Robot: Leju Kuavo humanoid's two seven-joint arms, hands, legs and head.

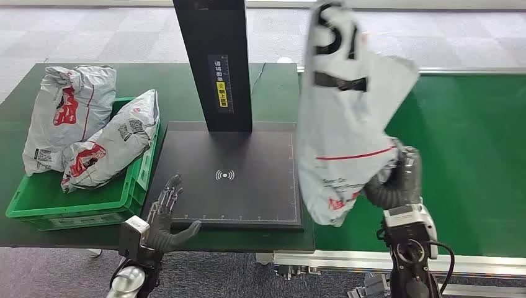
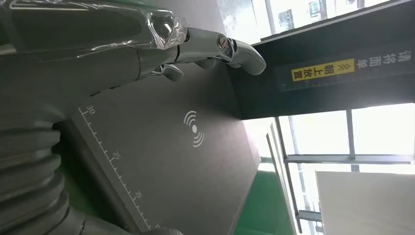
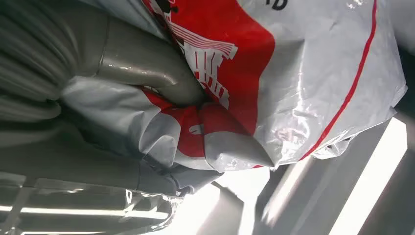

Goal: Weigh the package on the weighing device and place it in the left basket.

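Overhead, right hand grips the package upright; left hand rests spread.

We're looking down at a dark green tabletop with a brighter green belt surface butted up beside it, edged by a silver metal rail. Past the table there's pale grey carpet-tile floor. The left wrist view catches big bright windows with dark frames, daylight pouring in.

Even, bright overhead light fills the head view, with soft shadows. Window glare washes out the left wrist view. The lifted package is motion-blurred.
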